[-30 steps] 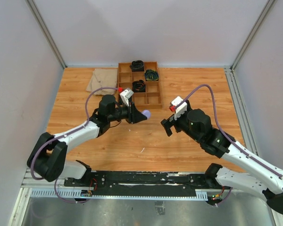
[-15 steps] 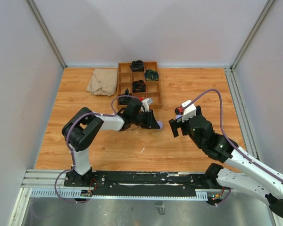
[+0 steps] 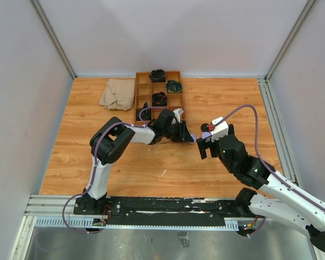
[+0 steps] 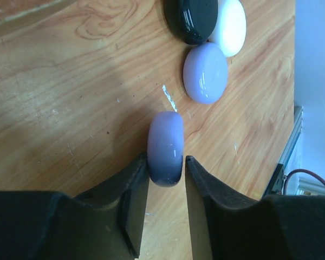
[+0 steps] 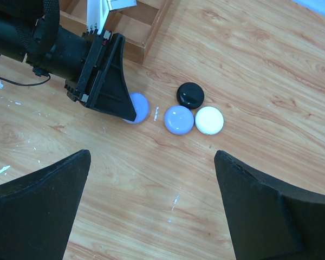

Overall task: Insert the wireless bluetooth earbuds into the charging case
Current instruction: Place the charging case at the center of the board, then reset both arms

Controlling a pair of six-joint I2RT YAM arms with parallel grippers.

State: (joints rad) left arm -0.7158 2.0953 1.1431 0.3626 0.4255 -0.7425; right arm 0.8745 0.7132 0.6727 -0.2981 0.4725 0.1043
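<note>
Left fingers (image 4: 134, 189) were at the edge of a lilac case (image 4: 165, 142), which lay about flat on the table (image 4: 70, 81) at frame centre, probably so it could be turned for opening. Right of it lay another lilac case (image 4: 205, 73), black case (image 4: 190, 19) and white case (image 4: 231, 26), clustered close together. Right fingers (image 5: 43, 200) hung spread wide above the group, holding nothing, seemingly ready to assist. No earbuds could be made out in any view.

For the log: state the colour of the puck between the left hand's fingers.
Lilac; the puck shows best in the left wrist view.
</note>
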